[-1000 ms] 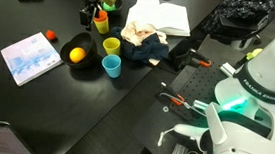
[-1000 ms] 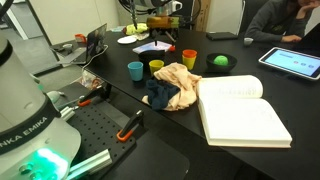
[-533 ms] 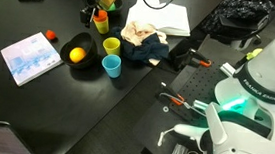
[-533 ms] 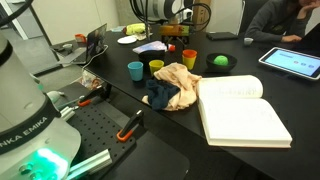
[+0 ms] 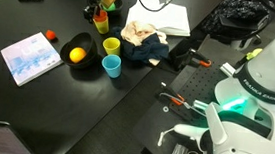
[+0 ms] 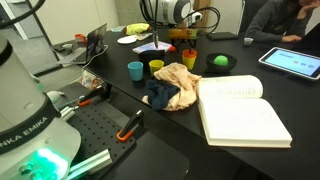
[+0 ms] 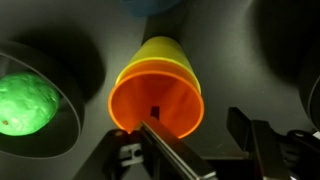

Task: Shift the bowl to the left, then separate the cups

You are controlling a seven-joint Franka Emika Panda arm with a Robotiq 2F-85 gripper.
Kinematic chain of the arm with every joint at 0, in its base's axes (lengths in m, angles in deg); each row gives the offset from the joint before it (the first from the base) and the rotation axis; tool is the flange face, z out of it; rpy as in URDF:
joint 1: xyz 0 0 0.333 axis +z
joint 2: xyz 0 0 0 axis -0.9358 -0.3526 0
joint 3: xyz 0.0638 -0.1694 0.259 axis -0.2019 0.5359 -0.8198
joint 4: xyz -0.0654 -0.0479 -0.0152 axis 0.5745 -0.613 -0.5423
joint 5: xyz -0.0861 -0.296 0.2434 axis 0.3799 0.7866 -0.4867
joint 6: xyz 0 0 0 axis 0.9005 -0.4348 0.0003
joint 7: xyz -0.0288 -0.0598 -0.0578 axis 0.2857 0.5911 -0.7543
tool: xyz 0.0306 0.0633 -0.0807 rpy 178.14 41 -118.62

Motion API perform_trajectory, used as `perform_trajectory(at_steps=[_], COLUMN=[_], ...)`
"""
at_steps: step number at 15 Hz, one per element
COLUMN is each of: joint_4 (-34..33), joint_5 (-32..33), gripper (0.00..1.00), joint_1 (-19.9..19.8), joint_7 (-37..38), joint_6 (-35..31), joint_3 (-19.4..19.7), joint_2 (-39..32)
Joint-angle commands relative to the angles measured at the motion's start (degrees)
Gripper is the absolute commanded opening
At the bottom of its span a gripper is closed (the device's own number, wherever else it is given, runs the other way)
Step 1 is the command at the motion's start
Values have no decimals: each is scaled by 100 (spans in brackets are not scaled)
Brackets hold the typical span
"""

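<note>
The black bowl (image 5: 84, 44) holds a round ball and shows in both exterior views (image 6: 226, 68) and at the left of the wrist view (image 7: 60, 75). The orange cup (image 5: 101, 26) (image 6: 189, 60) stands in a yellow cup, apart from the other yellow cup (image 5: 111, 47) (image 6: 155, 67) and the light blue cup (image 5: 111, 66) (image 6: 135, 70). My gripper (image 5: 103, 13) (image 6: 186, 42) is right over the orange cup. In the wrist view the gripper (image 7: 192, 120) is open. One finger is inside the orange cup (image 7: 170, 105) and the other is outside it. Yellow (image 7: 160, 52) shows just behind it.
An open white book (image 5: 163, 16) (image 6: 240, 110) and a crumpled cloth (image 5: 141, 37) (image 6: 170, 85) lie beside the cups. A blue-white booklet (image 5: 29, 57) lies past the bowl. Orange-handled tools (image 5: 181, 99) (image 6: 130, 125) lie near the robot base.
My gripper has come down and across onto the orange cup. The cups and the bowl have not moved.
</note>
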Motion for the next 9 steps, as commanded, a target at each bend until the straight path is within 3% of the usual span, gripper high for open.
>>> perform_trajectory(at_steps=[1,5,7,9], joint_4=[-234,-225,-220,-208], joint_5=[66,43,44,72], gripper=[42,12,2,0], joint_1=[-39,-56,-47,9], joint_7=[145,183,214,306], joint_6=[73,212,345,464], joint_3=[-90,-135,-110,-13], joint_2=[-114,-36,16,52])
